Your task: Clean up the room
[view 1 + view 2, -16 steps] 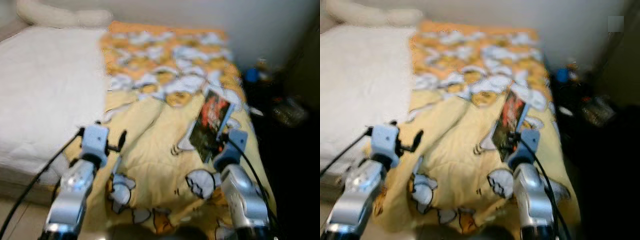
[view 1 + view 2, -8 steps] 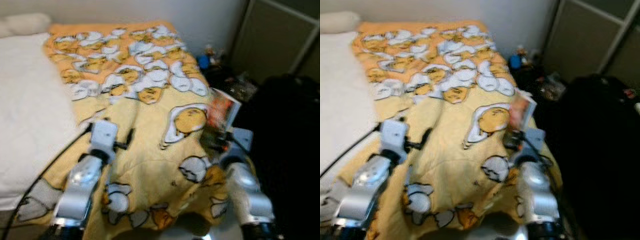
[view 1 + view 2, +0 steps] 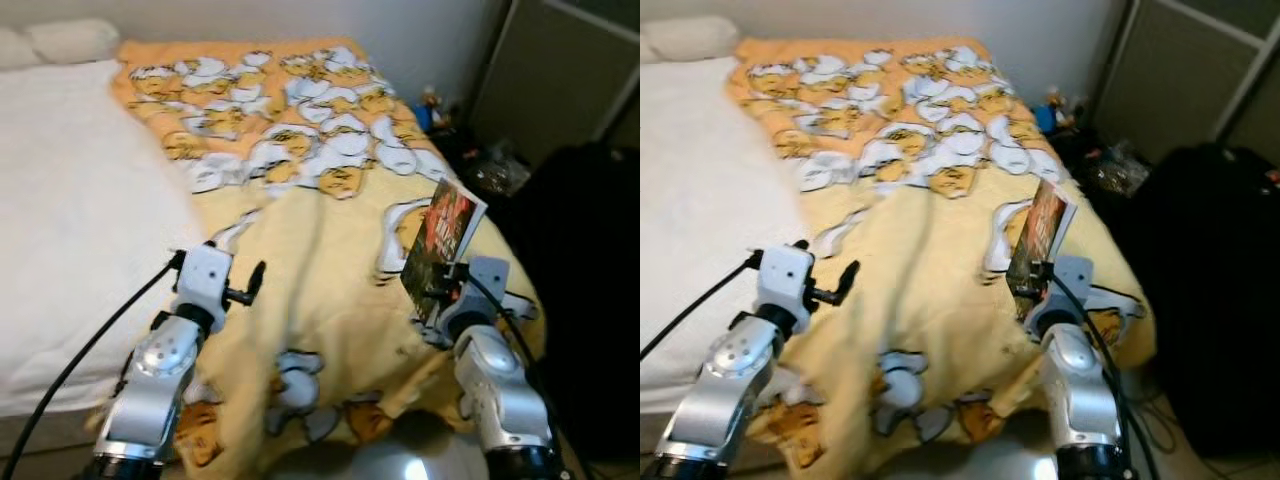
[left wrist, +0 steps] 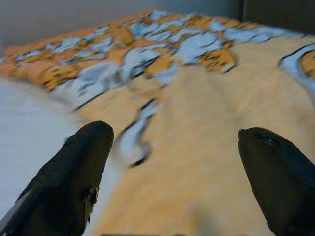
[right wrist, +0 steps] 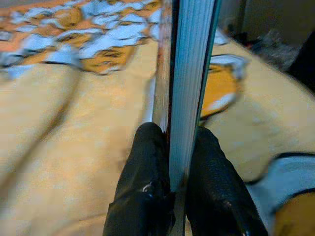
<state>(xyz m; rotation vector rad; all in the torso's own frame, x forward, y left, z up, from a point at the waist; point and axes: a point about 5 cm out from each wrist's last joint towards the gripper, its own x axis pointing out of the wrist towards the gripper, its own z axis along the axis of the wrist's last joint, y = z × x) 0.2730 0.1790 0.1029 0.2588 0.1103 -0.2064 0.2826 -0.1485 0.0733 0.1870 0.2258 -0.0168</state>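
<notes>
Now carrying book [image 3: 440, 243], pinched upright in right gripper [image 5: 171, 162] above blanket [image 3: 320, 250]. Left gripper [image 4: 172, 167] wide, empty. Best keep pinch firm, book vertical, avoid snagging blanket.

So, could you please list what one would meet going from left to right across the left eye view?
White bedsheet → left claw, open above the bed → yellow quilt with a fried-egg cartoon print → dark red-covered book, clamped upright in the right claw → large black bulky object beside the bed.
</notes>
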